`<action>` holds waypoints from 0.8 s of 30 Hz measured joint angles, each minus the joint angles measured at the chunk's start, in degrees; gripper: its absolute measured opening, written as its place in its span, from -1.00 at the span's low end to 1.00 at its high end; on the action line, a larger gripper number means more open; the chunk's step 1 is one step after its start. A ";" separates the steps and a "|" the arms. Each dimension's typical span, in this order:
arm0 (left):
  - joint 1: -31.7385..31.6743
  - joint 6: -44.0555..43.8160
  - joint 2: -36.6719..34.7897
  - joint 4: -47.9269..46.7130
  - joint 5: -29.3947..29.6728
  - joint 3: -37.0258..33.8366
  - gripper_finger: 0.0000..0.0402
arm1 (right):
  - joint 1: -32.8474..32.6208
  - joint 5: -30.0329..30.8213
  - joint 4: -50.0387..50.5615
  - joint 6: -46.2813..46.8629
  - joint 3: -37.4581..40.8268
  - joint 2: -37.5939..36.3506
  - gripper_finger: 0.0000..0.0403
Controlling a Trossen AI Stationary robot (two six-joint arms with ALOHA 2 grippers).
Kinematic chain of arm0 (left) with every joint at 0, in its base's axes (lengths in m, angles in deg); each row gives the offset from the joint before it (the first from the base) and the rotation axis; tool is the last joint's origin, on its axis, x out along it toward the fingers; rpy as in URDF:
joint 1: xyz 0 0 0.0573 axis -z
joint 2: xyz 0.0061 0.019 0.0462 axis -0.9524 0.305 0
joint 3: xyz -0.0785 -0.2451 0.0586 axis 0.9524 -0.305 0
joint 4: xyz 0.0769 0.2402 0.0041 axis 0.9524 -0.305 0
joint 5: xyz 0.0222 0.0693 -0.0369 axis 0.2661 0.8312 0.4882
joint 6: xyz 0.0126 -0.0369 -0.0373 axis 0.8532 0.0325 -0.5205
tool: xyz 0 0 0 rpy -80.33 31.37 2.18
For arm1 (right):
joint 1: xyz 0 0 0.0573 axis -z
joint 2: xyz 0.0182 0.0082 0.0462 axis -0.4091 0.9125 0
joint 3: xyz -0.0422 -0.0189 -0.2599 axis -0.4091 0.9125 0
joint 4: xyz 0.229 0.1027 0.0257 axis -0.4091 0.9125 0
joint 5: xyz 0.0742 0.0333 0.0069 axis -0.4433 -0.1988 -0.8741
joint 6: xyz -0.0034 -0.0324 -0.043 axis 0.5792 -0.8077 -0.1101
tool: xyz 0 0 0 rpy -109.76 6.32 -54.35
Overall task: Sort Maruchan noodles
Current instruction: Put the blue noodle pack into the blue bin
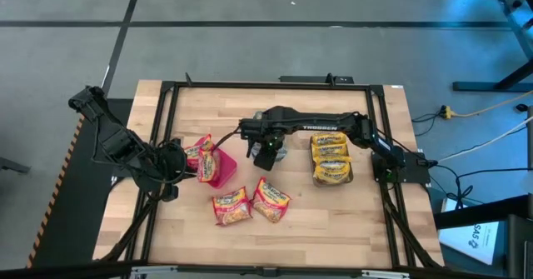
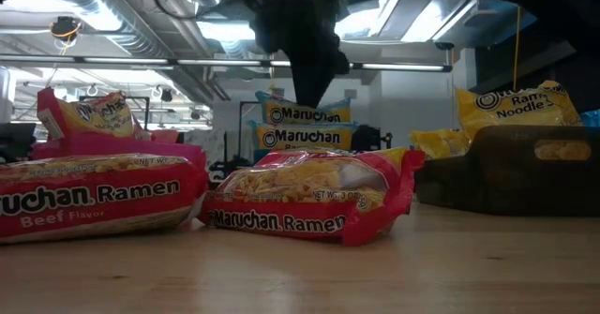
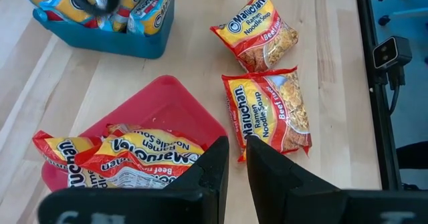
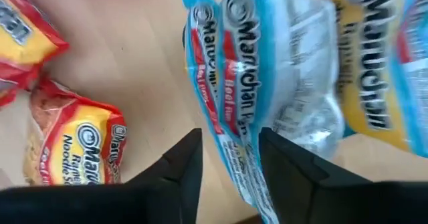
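Right gripper sits over the middle of the wooden table, fingers parted, with the crinkly light-blue Maruchan packets just beyond the tips; I read this as the let-go of a blue packet into the teal plastic bin, though whether the packet is free of the fingers I cannot tell. Left gripper waits at the table's left side, fingers close together with a slim gap and nothing between them, high up by the pink plastic bin that holds red beef packets. Two more red crinkly packets lie loose on the table in front, and yellow packets fill the dark bin to the right. Next I would lift the right arm clear, then go for a loose red packet and carry it to the pink bin
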 joint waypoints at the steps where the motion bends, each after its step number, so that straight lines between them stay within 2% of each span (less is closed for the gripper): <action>1: 0.00 0.00 0.00 0.00 0.02 0.00 -0.77 | 0.00 0.56 0.80 0.10 -1.30 0.00 -0.26; 6: 0.00 -0.77 0.00 0.00 0.02 0.00 -0.77 | -0.02 4.62 1.06 1.32 -4.55 -0.23 -0.23; 10: 0.00 -2.19 0.00 0.04 0.03 0.00 -0.77 | -0.02 4.09 1.80 2.60 -4.35 -0.46 -0.28; 20: 0.00 -2.64 0.02 0.04 0.04 0.00 -0.77 | 0.39 5.50 -2.99 1.57 -4.08 -0.35 -0.64; 24: 0.00 -2.63 0.00 0.04 0.04 0.00 -0.77 | 1.37 6.04 -5.41 0.90 -1.77 -0.28 -0.72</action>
